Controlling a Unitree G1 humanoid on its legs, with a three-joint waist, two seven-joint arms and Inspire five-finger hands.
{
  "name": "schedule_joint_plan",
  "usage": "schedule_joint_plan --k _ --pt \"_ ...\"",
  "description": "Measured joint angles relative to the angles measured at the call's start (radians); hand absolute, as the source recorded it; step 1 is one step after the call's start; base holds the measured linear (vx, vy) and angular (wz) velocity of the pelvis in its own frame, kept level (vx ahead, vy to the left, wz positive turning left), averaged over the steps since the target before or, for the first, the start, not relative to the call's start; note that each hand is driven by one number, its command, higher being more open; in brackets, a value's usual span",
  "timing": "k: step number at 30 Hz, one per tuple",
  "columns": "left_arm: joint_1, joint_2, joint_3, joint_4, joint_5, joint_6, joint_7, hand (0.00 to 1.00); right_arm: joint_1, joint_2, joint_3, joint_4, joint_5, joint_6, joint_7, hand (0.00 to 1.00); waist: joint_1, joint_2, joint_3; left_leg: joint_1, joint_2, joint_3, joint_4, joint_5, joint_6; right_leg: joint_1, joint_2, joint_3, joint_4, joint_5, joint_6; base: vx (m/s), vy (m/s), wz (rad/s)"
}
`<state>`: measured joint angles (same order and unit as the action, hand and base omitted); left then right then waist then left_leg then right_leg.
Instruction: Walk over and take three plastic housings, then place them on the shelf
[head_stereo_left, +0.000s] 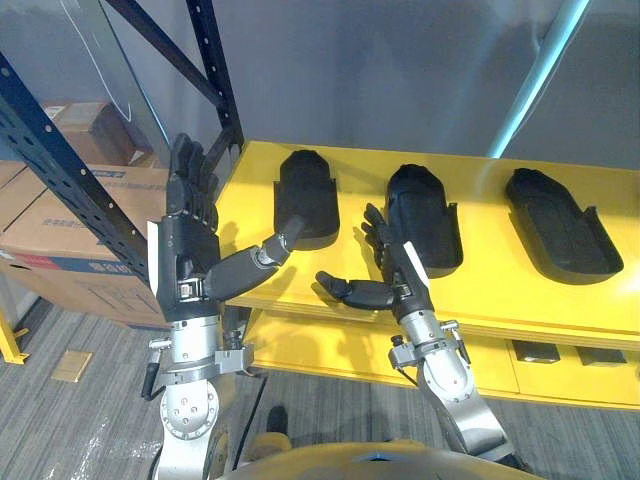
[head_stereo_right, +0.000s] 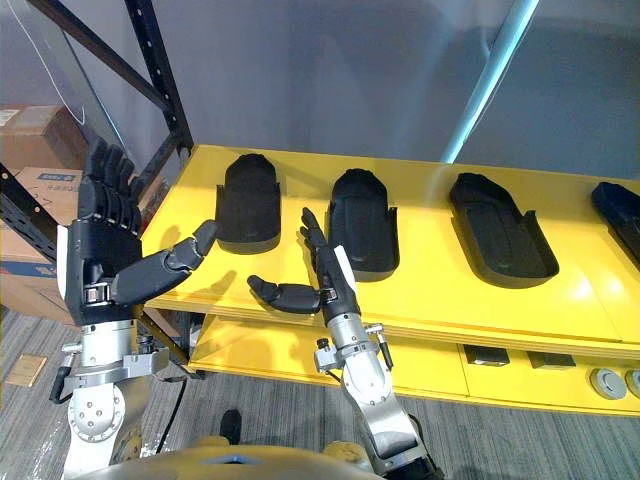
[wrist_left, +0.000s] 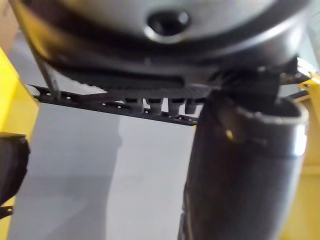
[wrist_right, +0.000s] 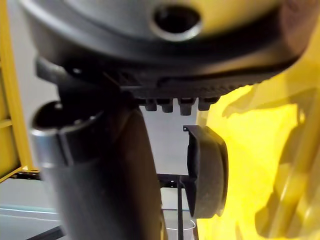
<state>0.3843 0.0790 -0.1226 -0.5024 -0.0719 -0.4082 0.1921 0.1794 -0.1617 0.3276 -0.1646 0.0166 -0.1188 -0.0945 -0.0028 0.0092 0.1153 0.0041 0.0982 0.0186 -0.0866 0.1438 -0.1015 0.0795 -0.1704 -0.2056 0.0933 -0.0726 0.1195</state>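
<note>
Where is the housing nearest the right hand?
In the left eye view, the middle housing lies on the shelf just beyond the right hand, between the left housing and the right housing.

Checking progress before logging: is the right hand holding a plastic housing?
No, the right hand is open and empty, before the middle housing on the yellow shelf.
</note>
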Motion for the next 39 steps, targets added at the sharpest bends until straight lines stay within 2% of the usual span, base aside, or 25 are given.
schedule_joint_plan --k 7,11,22,30,39 --pt "-0.004 0.001 0.002 0.005 0.003 0.004 0.028 1.0 -0.053 0.0 -0.005 0.016 -0.001 0.0 -0.004 1.0 -0.002 -0.001 0.019 -0.028 -0.001 -0.008 0.003 0.014 0.001 -0.025 0.0 -0.001 0.018 0.006 0.006 0.01 -0.007 0.02" --pt "-0.033 0.0 0.007 0.039 0.003 0.005 0.046 1.0 -0.098 0.001 -0.003 0.033 -0.002 0.0 -0.002 1.0 0.0 0.003 0.042 -0.027 -0.001 -0.016 0.003 0.017 0.0 -0.025 0.0 -0.008 0.03 -0.003 -0.005 -0.02 -0.017 0.06" --pt "-0.035 0.0 0.02 0.043 0.003 0.02 0.045 1.0 -0.16 0.001 -0.005 0.103 -0.002 0.004 0.027 1.0 0.0 0.011 0.078 -0.028 0.0 -0.024 0.003 0.024 -0.004 -0.03 0.0 -0.01 0.045 -0.006 -0.007 -0.03 -0.008 0.01" --pt "-0.034 -0.001 0.023 0.044 -0.01 0.026 0.008 1.0 -0.197 0.001 -0.005 0.154 -0.004 0.005 0.049 1.0 0.003 0.019 0.088 -0.029 0.0 -0.029 0.003 0.027 0.001 -0.03 0.0 -0.014 0.048 -0.006 -0.007 -0.02 -0.008 0.01" --pt "-0.033 -0.001 0.026 0.087 -0.037 0.063 -0.043 1.0 -0.222 0.001 -0.022 0.171 0.0 0.003 0.097 1.0 0.0 0.031 0.103 -0.029 0.0 -0.035 0.003 0.031 0.001 -0.029 0.0 -0.02 0.054 -0.007 -0.006 0.0 -0.003 0.0"
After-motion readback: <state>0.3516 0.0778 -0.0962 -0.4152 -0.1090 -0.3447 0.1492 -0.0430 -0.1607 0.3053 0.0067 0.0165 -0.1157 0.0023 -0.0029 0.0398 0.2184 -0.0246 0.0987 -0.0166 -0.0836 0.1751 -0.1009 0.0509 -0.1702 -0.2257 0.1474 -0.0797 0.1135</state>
